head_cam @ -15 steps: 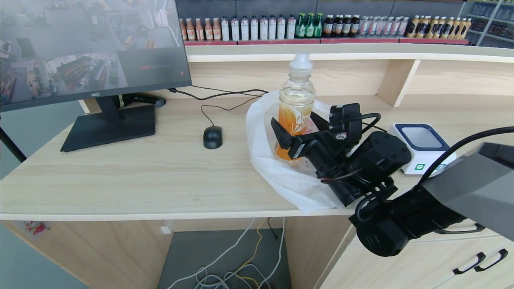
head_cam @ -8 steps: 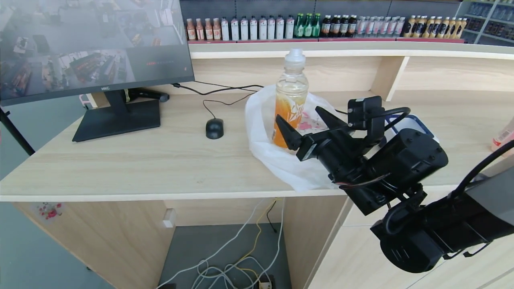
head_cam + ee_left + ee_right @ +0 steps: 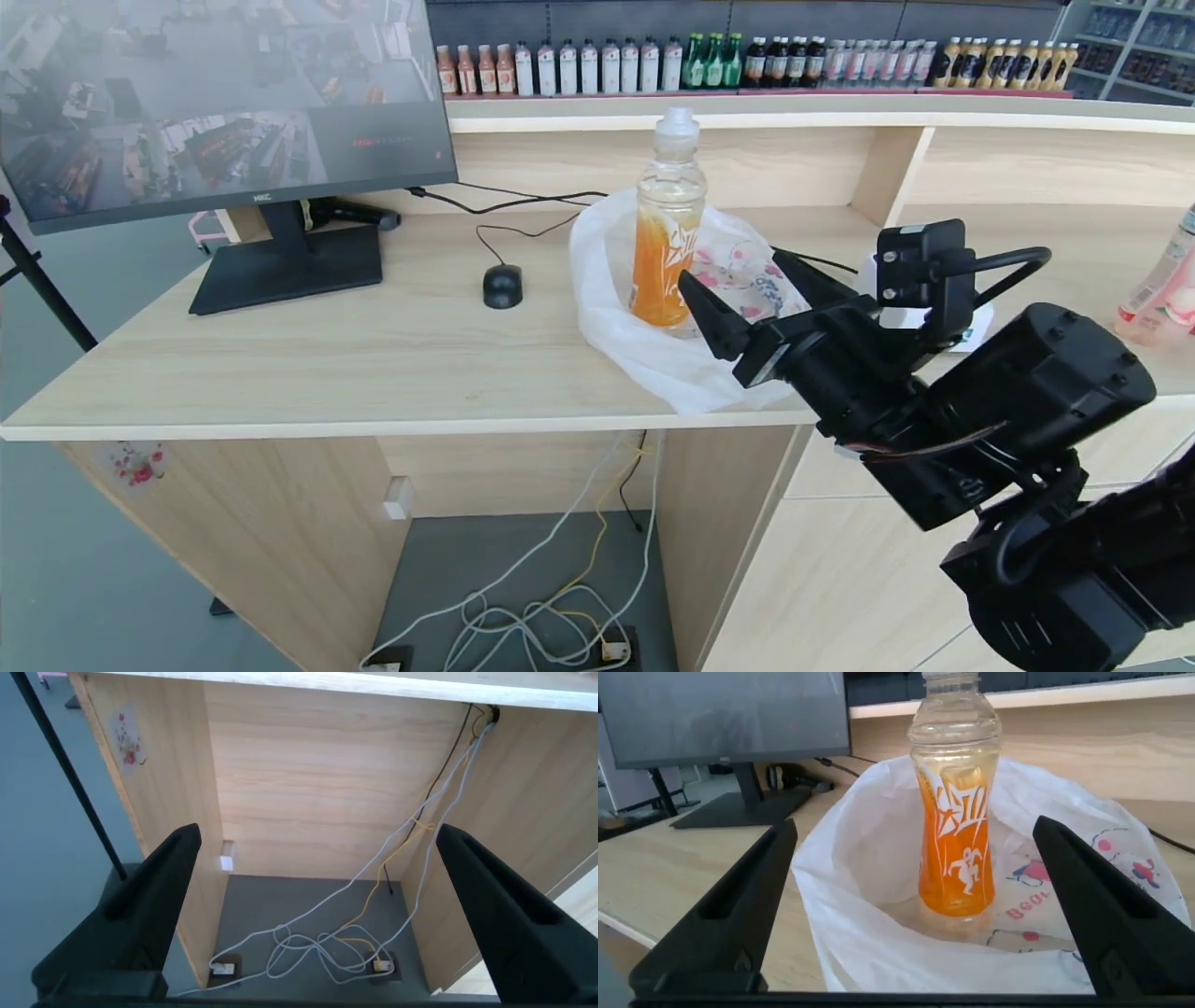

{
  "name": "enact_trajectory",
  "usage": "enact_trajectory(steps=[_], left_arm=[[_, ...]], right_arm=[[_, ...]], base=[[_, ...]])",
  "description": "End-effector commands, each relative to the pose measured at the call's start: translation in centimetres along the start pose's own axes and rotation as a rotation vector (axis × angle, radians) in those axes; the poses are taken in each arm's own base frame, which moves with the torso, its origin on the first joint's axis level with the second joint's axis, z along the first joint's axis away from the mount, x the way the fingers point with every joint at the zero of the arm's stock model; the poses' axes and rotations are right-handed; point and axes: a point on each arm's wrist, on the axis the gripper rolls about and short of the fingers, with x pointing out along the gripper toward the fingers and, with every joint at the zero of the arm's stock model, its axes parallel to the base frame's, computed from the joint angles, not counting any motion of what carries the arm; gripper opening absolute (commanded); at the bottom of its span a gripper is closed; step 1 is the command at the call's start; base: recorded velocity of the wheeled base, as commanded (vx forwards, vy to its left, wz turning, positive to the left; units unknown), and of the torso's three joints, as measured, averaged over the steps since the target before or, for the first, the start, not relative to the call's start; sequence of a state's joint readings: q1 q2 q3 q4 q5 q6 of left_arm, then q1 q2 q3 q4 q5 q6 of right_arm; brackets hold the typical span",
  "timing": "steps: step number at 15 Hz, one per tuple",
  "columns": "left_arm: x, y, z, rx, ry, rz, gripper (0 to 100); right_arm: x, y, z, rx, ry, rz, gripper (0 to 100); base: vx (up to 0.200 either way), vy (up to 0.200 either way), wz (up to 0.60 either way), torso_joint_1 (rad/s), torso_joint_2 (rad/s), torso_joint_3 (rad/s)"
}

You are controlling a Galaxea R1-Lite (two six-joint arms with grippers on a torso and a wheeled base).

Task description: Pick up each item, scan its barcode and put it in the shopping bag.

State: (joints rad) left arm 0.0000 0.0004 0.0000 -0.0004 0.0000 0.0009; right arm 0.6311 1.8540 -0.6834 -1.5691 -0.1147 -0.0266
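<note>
Change: right gripper point(image 3: 731, 264) has drawn back from the orange drink bottle point(image 3: 665, 233), which it flanked a second ago; the head camera has shifted as well, so the wider scene only looks displaced
Risk: the bottle stands upright in the loose shopping bag point(image 3: 597, 289) with nothing steadying it; a finger catching the bag film on the way out could, I judge, drag the bag or tip the bottle; the bag's near fold lies just short of the counter edge, so a tug there might pull it off
Left gripper point(image 3: 318, 835): fingers spread wide, holding nothing; it hangs below the counter, facing the cables point(image 3: 318, 943) on the floor
Mouse point(image 3: 502, 286): on the counter, well apart from the bag
Bottle: inside the bag, touching its base, free of both grippers
Right gripper: jaws wide, empty, touching nothing; just short of the bag, pointing at the bottle
Scanner point(image 3: 974, 325): partly hidden behind the right wrist
Pink bottle point(image 3: 1162, 289): at the counter's far right, not yet bagged
</note>
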Motion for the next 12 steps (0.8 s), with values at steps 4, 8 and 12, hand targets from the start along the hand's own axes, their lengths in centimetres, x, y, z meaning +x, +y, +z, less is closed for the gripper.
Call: enact_trajectory(steps=[4,8,12], left_arm=[[0.0,0.0,0.0,-0.001,0.000,0.000,100],[0.0,0.0,0.0,-0.002,0.000,0.000,100],[0.0,0.0,0.0,-0.004,0.000,0.000,100]], right_arm=[[-2.2,-0.3,1.5,-0.002,0.003,-0.001,100],[-3.9,-0.7,1.9,-0.027,0.027,-0.007,100],[-4.1,-0.7,2.1,-0.048,0.024,-0.009,100]], base=[[0.000,-0.200,0.00,0.005,0.00,0.002],[0.000,-0.200,0.00,-0.001,0.00,0.004],[0.000,-0.200,0.00,0.002,0.00,0.004]])
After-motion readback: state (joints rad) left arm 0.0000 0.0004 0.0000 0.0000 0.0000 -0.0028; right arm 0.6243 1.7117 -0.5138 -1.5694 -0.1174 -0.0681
